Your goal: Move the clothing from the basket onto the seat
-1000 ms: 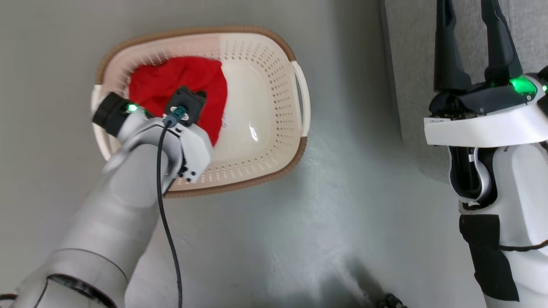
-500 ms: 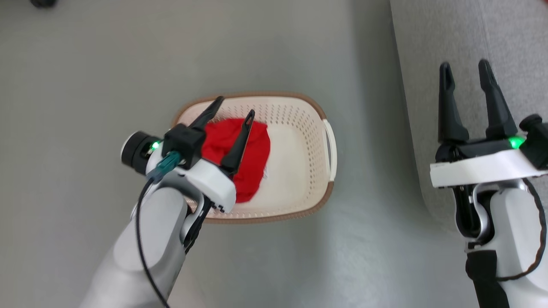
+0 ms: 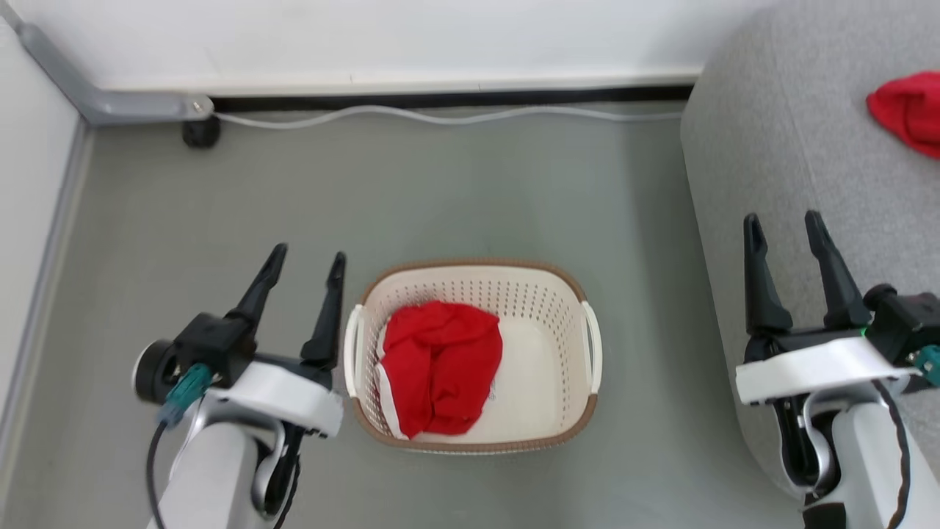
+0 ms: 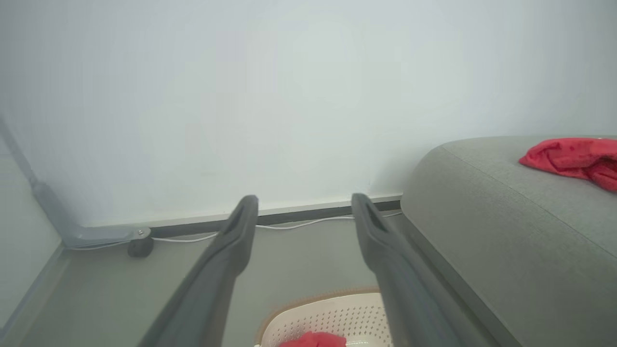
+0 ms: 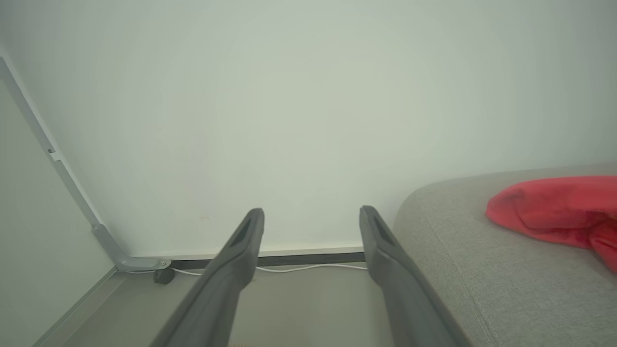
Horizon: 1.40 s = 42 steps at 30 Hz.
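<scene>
Left claw (image 3: 308, 253) hanging open, empty; basket (image 3: 558, 275) sitting just right of it, red clothing (image 3: 440, 367) lying inside; right claw (image 3: 782, 217) hovering open at seat (image 3: 771, 147) edge; second red garment (image 3: 907, 110) lying on seat beyond it.

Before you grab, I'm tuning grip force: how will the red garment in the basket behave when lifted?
Probably floppy: the red garment lies crumpled in folds in the basket, so it should sag. Likely light, being thin cloth. A pinch may catch only one layer.
</scene>
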Motion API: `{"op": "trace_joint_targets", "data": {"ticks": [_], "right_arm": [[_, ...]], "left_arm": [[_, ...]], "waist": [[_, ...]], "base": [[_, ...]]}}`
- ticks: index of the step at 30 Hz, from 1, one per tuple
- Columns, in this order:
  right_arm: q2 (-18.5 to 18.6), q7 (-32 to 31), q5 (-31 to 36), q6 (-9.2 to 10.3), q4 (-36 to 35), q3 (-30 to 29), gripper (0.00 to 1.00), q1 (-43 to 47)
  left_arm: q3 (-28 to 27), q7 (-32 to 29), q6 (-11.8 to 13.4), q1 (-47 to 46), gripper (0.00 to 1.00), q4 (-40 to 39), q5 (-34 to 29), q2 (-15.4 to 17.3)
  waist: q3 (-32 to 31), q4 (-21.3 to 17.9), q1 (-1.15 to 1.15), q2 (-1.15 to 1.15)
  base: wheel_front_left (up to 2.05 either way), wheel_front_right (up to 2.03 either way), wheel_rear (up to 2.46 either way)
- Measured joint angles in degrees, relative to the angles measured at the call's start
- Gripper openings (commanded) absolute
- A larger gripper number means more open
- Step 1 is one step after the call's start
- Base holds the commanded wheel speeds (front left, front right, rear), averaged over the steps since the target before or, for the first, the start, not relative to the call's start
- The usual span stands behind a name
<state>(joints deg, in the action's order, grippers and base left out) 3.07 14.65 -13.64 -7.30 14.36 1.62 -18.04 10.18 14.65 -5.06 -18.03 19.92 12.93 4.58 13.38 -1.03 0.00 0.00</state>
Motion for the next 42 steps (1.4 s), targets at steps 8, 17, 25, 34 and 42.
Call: {"op": "trace_joint_targets", "data": {"ticks": [8, 17, 25, 34, 42], "right_arm": [[0.0, 0.0, 0.2, 0.00, 0.5, 0.5, 1.00, 5.3], [0.2, 0.0, 0.4, 0.00, 0.2, 0.8, 1.00, 8.9], [0.2, 0.0, 0.4, 0.00, -0.4, 0.6, 1.00, 9.9], [0.2, 0.0, 0.4, 0.00, -0.6, 0.5, 1.00, 9.9], [0.2, 0.0, 0.4, 0.00, -1.2, 0.8, 1.00, 9.6]], "left_arm": [[-8.1, 0.0, 0.1, 8.5, 1.00, -4.6, -1.9, -0.5], [-13.9, 0.0, 0.2, 16.3, 1.00, -7.5, -3.9, -1.5], [-15.2, 0.0, 0.1, 19.6, 1.00, -8.1, -4.3, -1.9], [-15.4, 0.0, -0.4, 20.0, 1.00, -8.3, -4.6, -2.1], [-13.6, 0.0, -0.5, 19.9, 1.00, -7.9, -3.9, -2.1]], "waist": [[-6.3, 1.6, 0.00, 0.00], [-10.8, 1.8, 0.00, 0.00], [-11.2, 2.0, 0.00, 0.00], [-10.8, 2.0, 0.00, 0.00], [-9.1, 1.6, 0.00, 0.00]], "base": [[0.00, 0.00, 0.00], [0.00, 0.00, 0.00], [0.00, 0.00, 0.00], [0.00, 0.00, 0.00], [0.00, 0.00, 0.00]]}}
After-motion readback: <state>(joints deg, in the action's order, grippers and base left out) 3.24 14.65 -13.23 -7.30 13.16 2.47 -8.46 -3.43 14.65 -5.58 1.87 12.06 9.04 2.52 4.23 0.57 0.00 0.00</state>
